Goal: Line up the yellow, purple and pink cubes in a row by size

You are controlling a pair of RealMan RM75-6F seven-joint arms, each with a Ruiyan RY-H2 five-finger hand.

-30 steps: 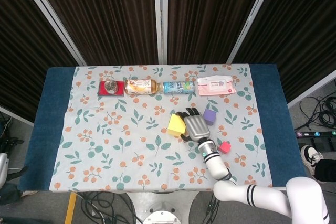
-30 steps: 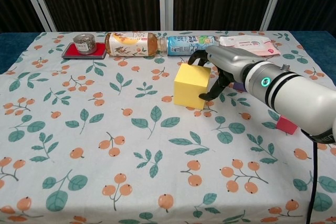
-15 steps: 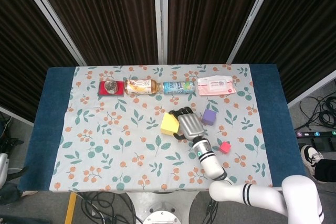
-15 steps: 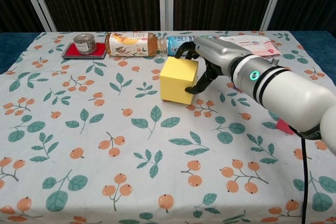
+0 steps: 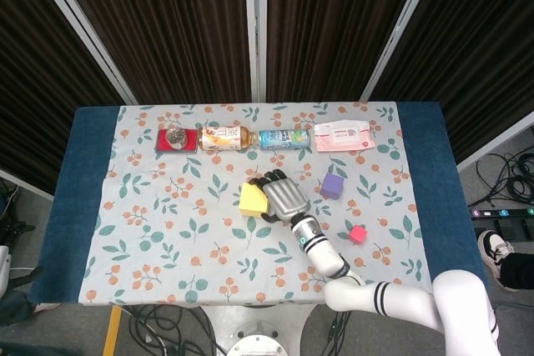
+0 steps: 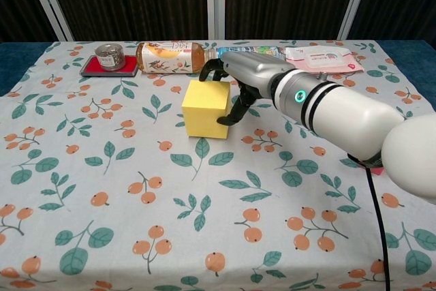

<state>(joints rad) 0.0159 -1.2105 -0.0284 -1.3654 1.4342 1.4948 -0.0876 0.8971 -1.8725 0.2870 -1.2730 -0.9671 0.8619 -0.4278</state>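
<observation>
— Leftward since a second ago: the yellow cube (image 5: 251,199) has slid toward the centre of the frame in the head view, pushed along by the right robot hand (image 5: 284,195). The purple and pink cubes lie where they were.

— And from largest down?

— The worktop (image 5: 86,206), under a white cloth printed with leaves and orange berries, fills the middle of the head view. Along its upper edge lie a tea bottle (image 5: 225,138) and a blue-labelled bottle (image 5: 284,138) on their sides, end to end, with a pink wipes pack (image 5: 340,136) right of them and a silver tin on a red tray (image 5: 176,139) to their left.

— The cubes?

— The yellow cube (image 6: 206,108), the biggest, sits on the cloth just left of centre. The purple cube (image 5: 332,187) lies right of the robot hand, apart from it. The pink cube (image 5: 357,234), the smallest, is lower right of that.

— Is the robot hand grasping?

— In the chest view the right robot hand (image 6: 235,80) touches the yellow cube, fingers over its top and thumb against its right face. It pushes that cube leftward, without grasping it. The left robot hand shows at the left edge of the head view.
</observation>
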